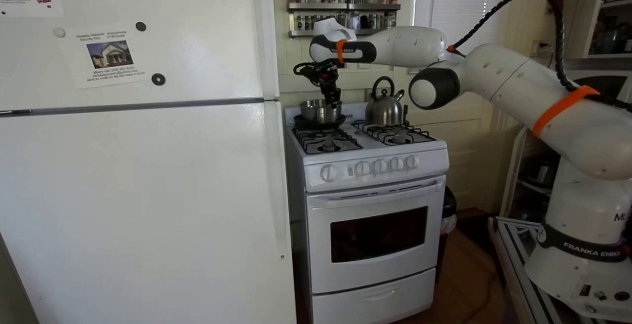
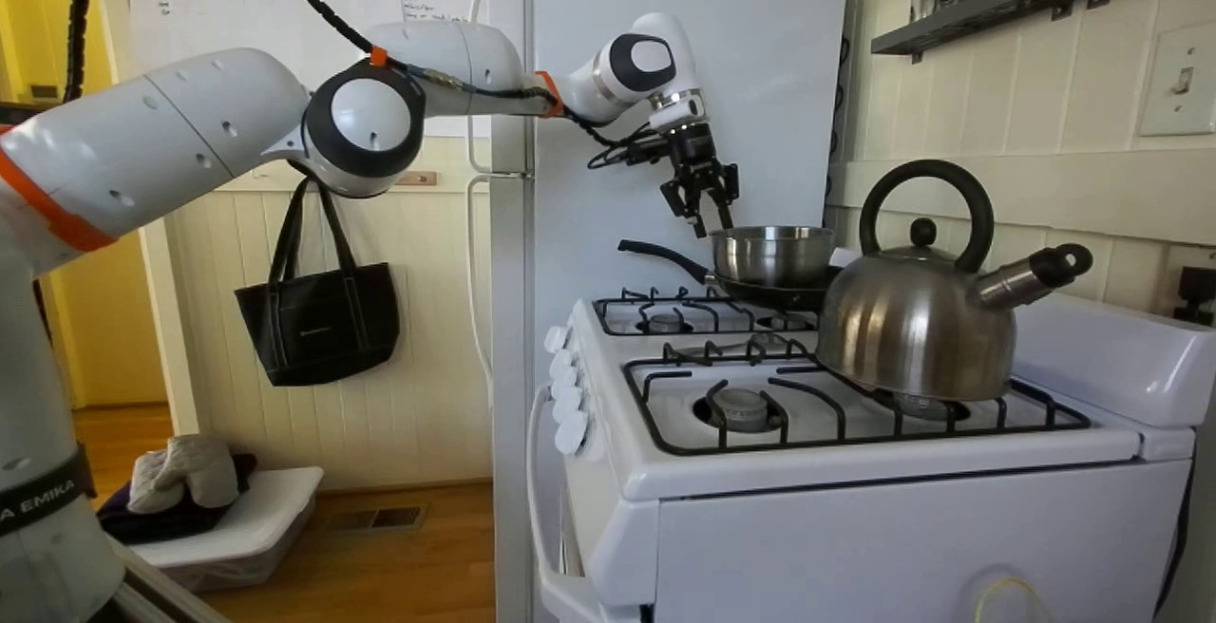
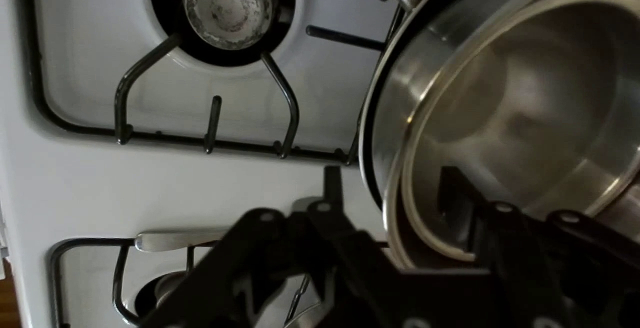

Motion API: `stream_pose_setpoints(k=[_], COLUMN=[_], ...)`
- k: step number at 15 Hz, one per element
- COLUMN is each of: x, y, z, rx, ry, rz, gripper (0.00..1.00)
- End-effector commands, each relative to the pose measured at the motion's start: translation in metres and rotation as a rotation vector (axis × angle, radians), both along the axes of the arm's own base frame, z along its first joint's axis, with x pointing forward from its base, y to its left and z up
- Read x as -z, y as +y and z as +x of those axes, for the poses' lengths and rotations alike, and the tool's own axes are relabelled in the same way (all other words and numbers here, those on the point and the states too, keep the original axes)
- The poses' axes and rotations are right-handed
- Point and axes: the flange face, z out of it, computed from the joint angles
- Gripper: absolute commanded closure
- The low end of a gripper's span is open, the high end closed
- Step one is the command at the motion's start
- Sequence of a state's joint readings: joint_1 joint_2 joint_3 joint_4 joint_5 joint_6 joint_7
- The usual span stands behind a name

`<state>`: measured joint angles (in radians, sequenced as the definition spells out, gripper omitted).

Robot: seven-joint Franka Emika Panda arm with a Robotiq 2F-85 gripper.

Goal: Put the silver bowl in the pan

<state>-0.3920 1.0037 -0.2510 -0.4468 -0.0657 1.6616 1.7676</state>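
Note:
The silver bowl (image 1: pixel 314 111) sits upright inside the dark pan (image 1: pixel 328 125) on the stove's back burner by the fridge. In an exterior view the bowl (image 2: pixel 774 257) stands above the rim of the pan (image 2: pixel 774 296), whose handle points toward the stove front. My gripper (image 2: pixel 714 226) is open with its tips near the bowl's rim height. In the wrist view the fingers of my gripper (image 3: pixel 392 180) are spread. One finger shows over the inside of the bowl (image 3: pixel 530 98), the other outside it. The bowl's near rim shows as a double edge. I see nothing held.
The steel kettle (image 2: pixel 917 329) stands on the other back burner, beside the pan; it also shows in an exterior view (image 1: pixel 384 111). The white fridge (image 1: pixel 148 190) rises close on the pan's other side. Spice shelves (image 1: pixel 344 6) hang on the wall above. Black grates (image 3: pixel 215 123) cover the burners.

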Motion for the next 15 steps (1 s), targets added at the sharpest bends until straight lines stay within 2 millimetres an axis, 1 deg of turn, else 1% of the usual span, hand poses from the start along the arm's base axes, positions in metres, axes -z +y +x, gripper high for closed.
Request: stream_pose_setpoints(k=[1, 3, 6, 8, 10, 11, 12, 13, 14, 15], x=[-0.007, -0.016, -0.040, -0.060, -0.081, -0.091, -0.095, -0.102, -0.111, -0.118], y=[0.004, 0.003, 0.004, 0.001, -0.009, -0.019, -0.030, -0.043, -0.051, -0.057], z=[-0.001, -0.003, -0.013, -0.027, -0.054, -0.071, -0.095, -0.115, -0.136, -0.152], rx=[0.012, 0.012, -0.025, -0.045, -0.090, -0.109, -0.046, 0.048, 0.096, 0.160], ry=[-0.004, -0.018, -0.039, -0.037, -0.009, 0.012, 0.081, 0.131, 0.164, 0.182], rz=[0.002, 0.002, 0.044, 0.083, 0.175, 0.213, 0.237, 0.202, 0.226, 0.232], gripper=[0.14, 0.01, 0.00, 0.00, 0.00, 0.01, 0.00, 0.00, 0.00, 0.00])
